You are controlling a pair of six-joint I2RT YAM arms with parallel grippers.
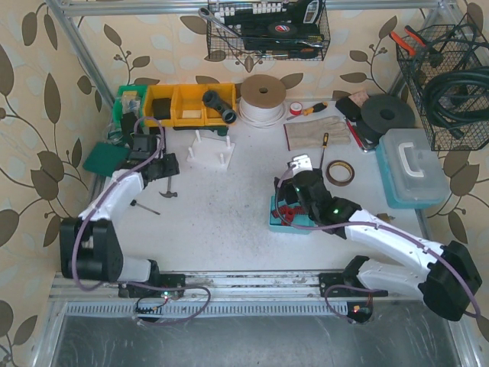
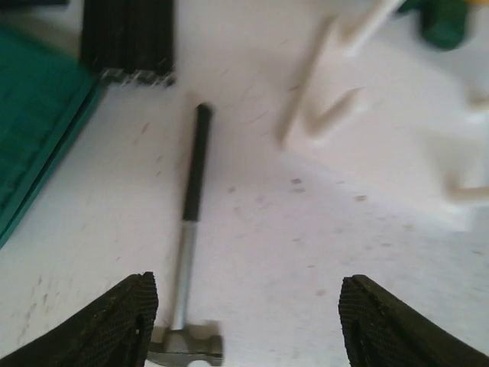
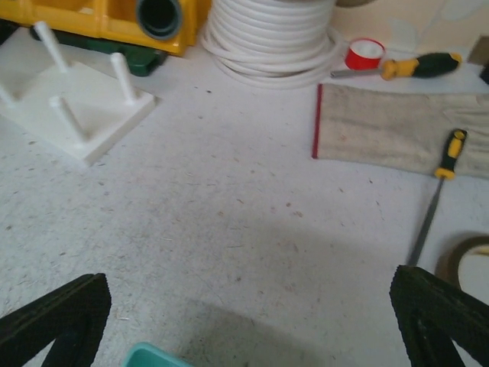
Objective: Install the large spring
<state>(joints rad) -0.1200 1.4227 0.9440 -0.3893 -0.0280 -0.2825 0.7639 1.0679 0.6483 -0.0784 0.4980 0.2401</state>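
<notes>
No large spring shows clearly. A teal tray (image 1: 276, 221) holds red parts (image 1: 288, 208), partly hidden under my right arm; its corner (image 3: 149, 358) shows in the right wrist view. The white peg stand (image 1: 211, 150) sits at the middle back and also shows in the right wrist view (image 3: 72, 107) and, blurred, in the left wrist view (image 2: 328, 99). My right gripper (image 1: 289, 185) hovers over the tray's far edge, open and empty (image 3: 248, 329). My left gripper (image 1: 166, 165) is open and empty (image 2: 248, 329), well above the table by a hammer (image 2: 187, 229).
The hammer (image 1: 165, 192) lies left of centre. A green mat (image 2: 38, 115) and black bars (image 2: 128, 38) are at the left. Yellow bins (image 1: 187, 104), a white cable coil (image 3: 271, 38), red tape (image 3: 364, 53), a screwdriver (image 3: 416, 66), a cloth (image 3: 397, 130), a file (image 3: 435, 191) and a tape roll (image 1: 339, 172) lie behind.
</notes>
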